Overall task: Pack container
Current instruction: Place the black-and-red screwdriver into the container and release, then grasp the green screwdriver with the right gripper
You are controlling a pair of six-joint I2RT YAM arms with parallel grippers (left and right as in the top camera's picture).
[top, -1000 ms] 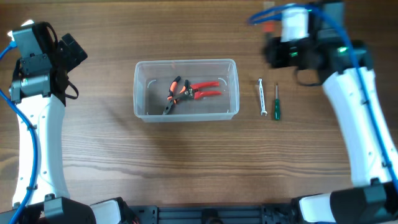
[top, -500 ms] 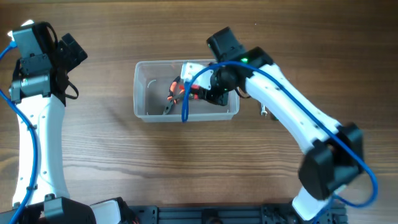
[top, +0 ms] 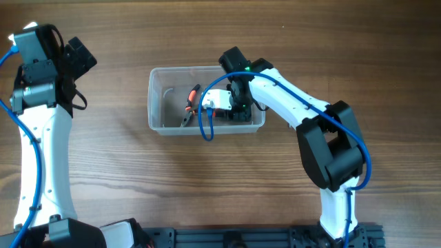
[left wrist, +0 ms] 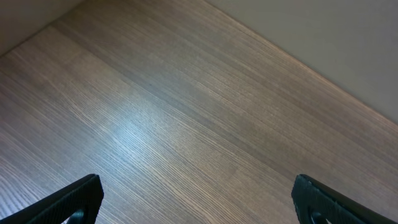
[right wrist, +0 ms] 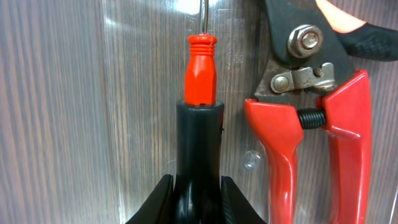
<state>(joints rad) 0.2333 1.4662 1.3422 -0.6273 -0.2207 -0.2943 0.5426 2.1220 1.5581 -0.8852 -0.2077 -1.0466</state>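
1. Container mid worktop; red pliers already inside.
2. Right end effector down in it, pinching screwdriver; release not yet done.
3. Left end effector spread, idle, well apart.

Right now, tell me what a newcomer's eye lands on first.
The right tool reaches into the clear container at mid-picture, apparently clamped on a red-and-black screwdriver. Beside it lie red-handled cutters. The left tool hangs open above the table at the far left.
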